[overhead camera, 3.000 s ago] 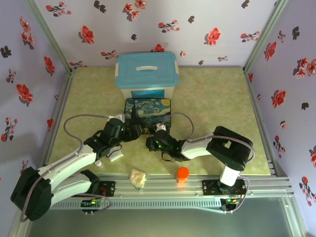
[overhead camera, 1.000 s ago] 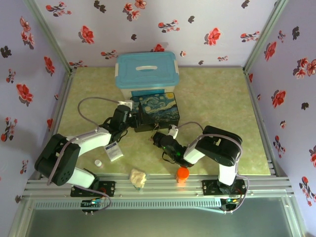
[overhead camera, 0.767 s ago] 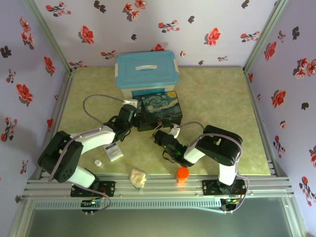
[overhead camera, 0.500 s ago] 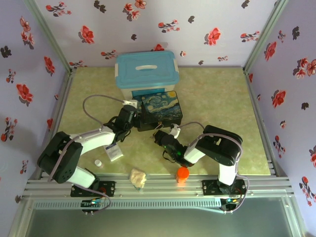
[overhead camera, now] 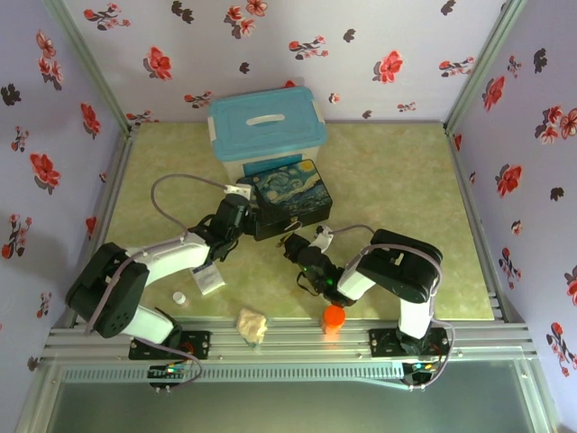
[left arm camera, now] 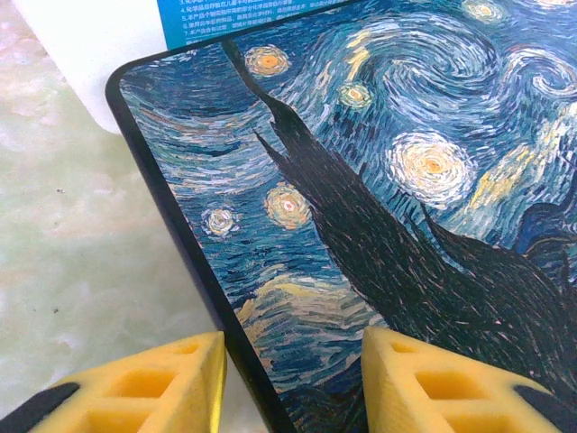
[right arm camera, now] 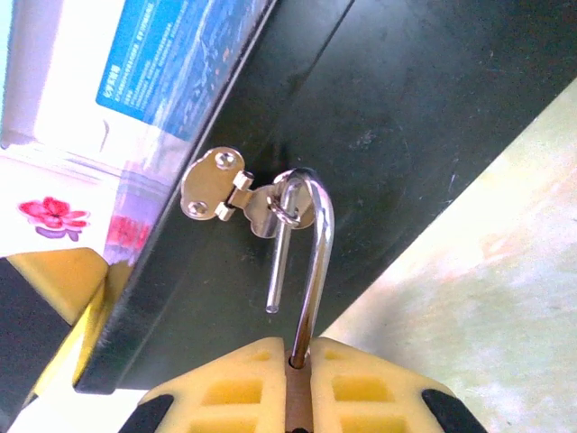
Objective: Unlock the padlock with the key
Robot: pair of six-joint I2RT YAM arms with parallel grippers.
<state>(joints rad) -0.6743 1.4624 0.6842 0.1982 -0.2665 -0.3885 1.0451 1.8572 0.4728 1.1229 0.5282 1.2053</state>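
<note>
Padlock [right arm camera: 302,262] hangs from clasp [right arm camera: 219,196] on painted box [overhead camera: 290,198]; right fingers [right arm camera: 297,383] pinched tight on its body (shackle loose). Left fingers [left arm camera: 288,383] half-spread astride box's edge.

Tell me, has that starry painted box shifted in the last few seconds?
Yes. The painted box slid away from the arms and turned, closing on the blue-lidded bin.

Three pale lilac walls [overhead camera: 297,36] printed with red and dark flowers close in a mottled yellow-green surface [overhead camera: 397,180]. Grey metal rails [overhead camera: 297,347] run along its near edge, with a darker, possibly glassy strip [overhead camera: 288,406] below them. Light is soft and even.
</note>
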